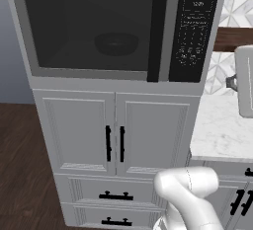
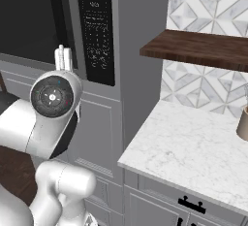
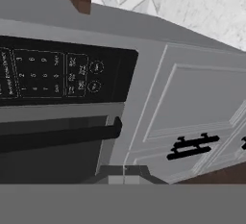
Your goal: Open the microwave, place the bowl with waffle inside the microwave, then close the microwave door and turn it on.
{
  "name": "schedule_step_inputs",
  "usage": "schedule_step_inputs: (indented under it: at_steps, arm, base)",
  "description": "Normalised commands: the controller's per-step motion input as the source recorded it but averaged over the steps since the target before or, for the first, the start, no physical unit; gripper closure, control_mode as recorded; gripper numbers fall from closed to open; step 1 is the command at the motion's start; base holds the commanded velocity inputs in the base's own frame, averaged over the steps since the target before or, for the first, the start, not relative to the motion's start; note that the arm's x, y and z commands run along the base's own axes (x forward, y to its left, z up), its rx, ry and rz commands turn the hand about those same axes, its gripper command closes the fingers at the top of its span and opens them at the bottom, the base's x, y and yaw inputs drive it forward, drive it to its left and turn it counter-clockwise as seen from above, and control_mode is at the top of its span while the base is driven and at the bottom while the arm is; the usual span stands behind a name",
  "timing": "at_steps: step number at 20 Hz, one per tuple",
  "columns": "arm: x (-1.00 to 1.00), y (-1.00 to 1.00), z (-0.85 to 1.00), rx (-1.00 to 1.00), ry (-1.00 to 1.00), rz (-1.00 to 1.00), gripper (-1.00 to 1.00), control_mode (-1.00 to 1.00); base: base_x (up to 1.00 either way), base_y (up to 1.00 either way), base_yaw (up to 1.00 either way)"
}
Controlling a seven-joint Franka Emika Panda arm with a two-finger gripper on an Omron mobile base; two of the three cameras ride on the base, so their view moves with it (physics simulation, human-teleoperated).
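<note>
A white marble counter (image 2: 193, 147) ran beside tall grey panelled cabinets (image 1: 118, 130). Above them, the large built-in grey microwave (image 1: 168, 36) had its dark tinted glass door (image 1: 89, 26) closed, and the small glossy black bowl (image 1: 116, 43) sat inside at 12 o'clock from the cabinets. The end effector (image 3: 124, 176) was fully closed, empty, near the black keypad panel (image 3: 53, 76).
</note>
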Motion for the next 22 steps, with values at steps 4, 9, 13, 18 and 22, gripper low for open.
schedule_step_inputs:
  at_steps: [4,9,13,18,22]
  arm:
    - [0.01,-0.02,0.12,0.06,-0.05,-0.13,1.00,-1.00]
    - [0.20,-0.04,0.01,0.00,-0.07,-0.02,1.00,-1.00]
    - [0.45,-0.23,0.00,0.00,-0.04,0.00,1.00,-1.00]
    - [0.41,-0.12,0.00,0.00,-0.02,0.00,1.00,-1.00]
    - [0.36,0.00,-0.02,0.00,0.00,0.00,1.00,-1.00]
  base:
    - [0.00,0.00,0.00]
    - [0.00,0.00,0.00]
    - [0.00,0.00,0.00]
    - [0.00,0.00,0.00]
    - [0.00,0.00,0.00]
